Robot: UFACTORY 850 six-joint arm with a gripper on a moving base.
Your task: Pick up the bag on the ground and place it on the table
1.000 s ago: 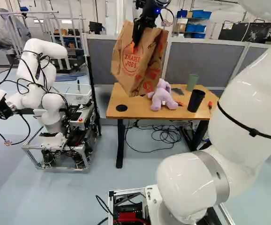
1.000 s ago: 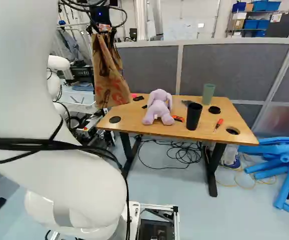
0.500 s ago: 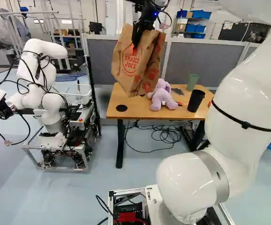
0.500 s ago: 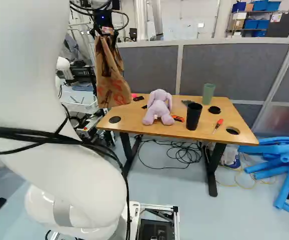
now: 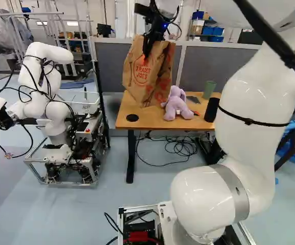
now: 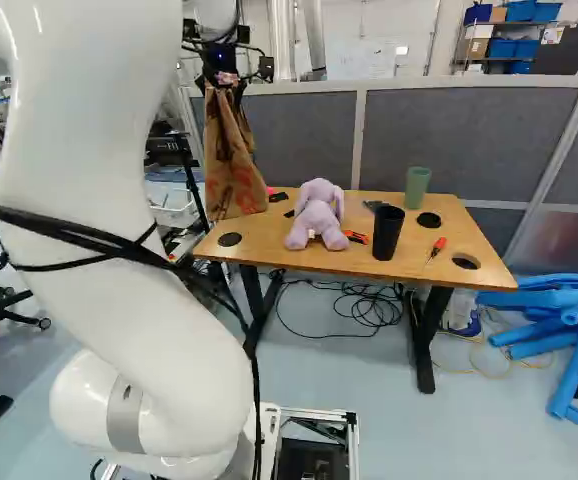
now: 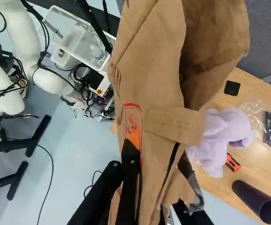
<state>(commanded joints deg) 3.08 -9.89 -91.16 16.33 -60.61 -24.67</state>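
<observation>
With fingers (image 7: 131,161) clamped on paper bag (image 5: 140,76), looks done with pick-up and close to surface (image 5: 160,122), can't confirm contact, likely needs set-down, release and back-off.

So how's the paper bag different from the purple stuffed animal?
The paper bag is brown with red print; the stuffed animal is plain pale purple. The bag hangs from the fingers, while the stuffed animal rests on the table. The bag is also bigger and creased, the stuffed animal smaller and rounded.
</observation>
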